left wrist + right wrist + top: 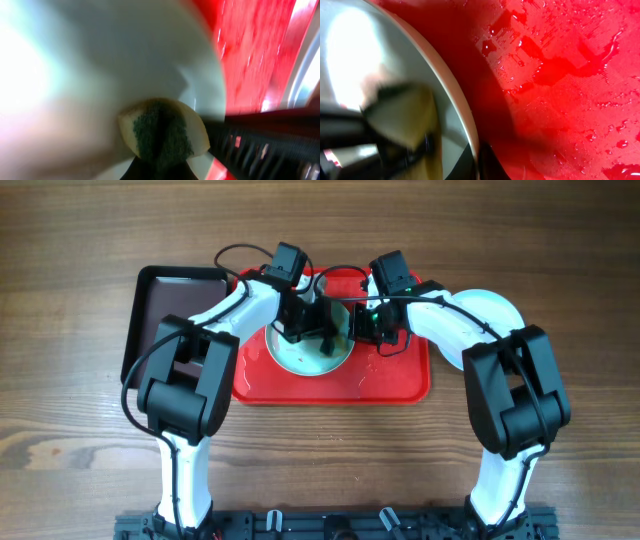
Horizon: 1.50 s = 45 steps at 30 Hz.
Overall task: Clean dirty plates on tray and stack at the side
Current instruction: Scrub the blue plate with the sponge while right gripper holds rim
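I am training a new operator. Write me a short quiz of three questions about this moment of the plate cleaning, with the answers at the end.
1. True or false: the pale round plate lies on the narrow black plastic tray.
2. Which thing does the left hand hold against the plate?
A) a yellow-and-green sponge
B) a white cloth
C) a bottle brush
3. Fill in one word: in the right wrist view, the surface of the large red rectangular plastic tray is not dry but ____.

Key: 1 false, it lies on the red tray; 2 A; 3 wet.
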### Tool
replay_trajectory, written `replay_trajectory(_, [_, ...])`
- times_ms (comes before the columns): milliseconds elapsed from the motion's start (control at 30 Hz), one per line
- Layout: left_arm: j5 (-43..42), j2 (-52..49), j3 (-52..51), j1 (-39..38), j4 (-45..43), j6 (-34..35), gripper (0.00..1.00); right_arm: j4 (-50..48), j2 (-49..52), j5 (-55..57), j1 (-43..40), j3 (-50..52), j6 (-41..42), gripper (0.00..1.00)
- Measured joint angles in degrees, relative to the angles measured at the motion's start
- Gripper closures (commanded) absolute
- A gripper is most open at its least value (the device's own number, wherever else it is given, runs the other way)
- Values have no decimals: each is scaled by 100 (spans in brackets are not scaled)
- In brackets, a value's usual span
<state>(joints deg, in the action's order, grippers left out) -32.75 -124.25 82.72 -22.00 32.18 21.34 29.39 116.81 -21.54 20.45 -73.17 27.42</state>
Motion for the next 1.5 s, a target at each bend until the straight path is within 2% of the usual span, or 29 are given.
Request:
replay_trajectory(100, [708, 33, 48, -37, -317, 540, 96, 0, 0, 0, -2, 0, 0, 96])
replay_trajectory(200, [1746, 120, 131, -63, -214, 1132, 96, 0, 0, 0, -2, 0, 0, 96])
replay_trajectory(400, [3755, 269, 251, -98, 822, 1974, 96, -28, 2, -13, 0, 0, -2, 96])
replay_trajectory(567, [4280, 271, 304, -188, 1604, 2190, 96, -66, 31, -146, 85, 0, -7, 96])
replay_trajectory(667, [4177, 278, 319, -186, 1943, 2085, 96, -61, 31, -164, 101, 0, -28, 96])
replay_trajectory(800, [3569, 297, 319, -59, 2046, 1388, 96, -31, 31, -157, 98, 0, -50, 96])
replay_trajectory(1000, [1928, 299, 249, 210, 1928, -55, 96, 13, 24, -157, 22, 0, -70, 96])
replay_trajectory(1133, [804, 205, 144, 144, 1606, -649, 96, 15, 24, -157, 13, 0, -70, 96])
replay_trajectory(1233, [256, 114, 101, 76, 1246, -876, 96, 15, 24, -153, 11, 0, -66, 96])
replay_trajectory(1333, [66, 66, 57, 55, 769, -951, 96, 7, 24, -122, 7, 0, -39, 96])
replay_trajectory(1400, [129, 52, 48, 39, 483, -885, 96, -9, 24, -116, -4, 0, -22, 96])
replay_trajectory(1500, [656, 83, 61, -9, 208, -476, 96, -11, 24, -111, -4, 0, -22, 96])
